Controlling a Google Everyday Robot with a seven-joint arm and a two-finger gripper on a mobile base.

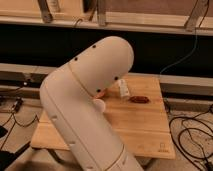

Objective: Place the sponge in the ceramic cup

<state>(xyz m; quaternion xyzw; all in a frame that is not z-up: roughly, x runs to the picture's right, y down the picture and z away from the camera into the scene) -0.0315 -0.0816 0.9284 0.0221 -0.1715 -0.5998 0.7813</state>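
Camera view finding: the robot's bulky white arm (85, 100) rises from the lower foreground and bends over the left half of the light wooden surface (142, 127), hiding most of what stands there.

Gripper: out of sight behind the arm's upper segment, somewhere over the left-rear part of the surface. It is closed; whether it is carrying anything cannot be told.

Small plain white ceramic cup (99, 105): only part of it shows, against the arm's right edge, left of the surface's centre. Its mouth is not exposed enough to judge the contents. A sliver of the round orange-red dish (102, 93) shows just behind it. The slim white bottle (123, 88) lies to the right, apart from the cup, and a small reddish-brown object (139, 99) lies further right again.

Small light-blue soft rectangular sponge: not visible anywhere on the exposed surface. It may lie behind the arm, in the gripper, or in the cup.

Assessment: the deciding relation, which way the sponge lies from the gripper and how its long axis runs, is not shown. The scene fits a sponge being carried toward the cup as well as one already resting inside it. No move can be recommended on this evidence.
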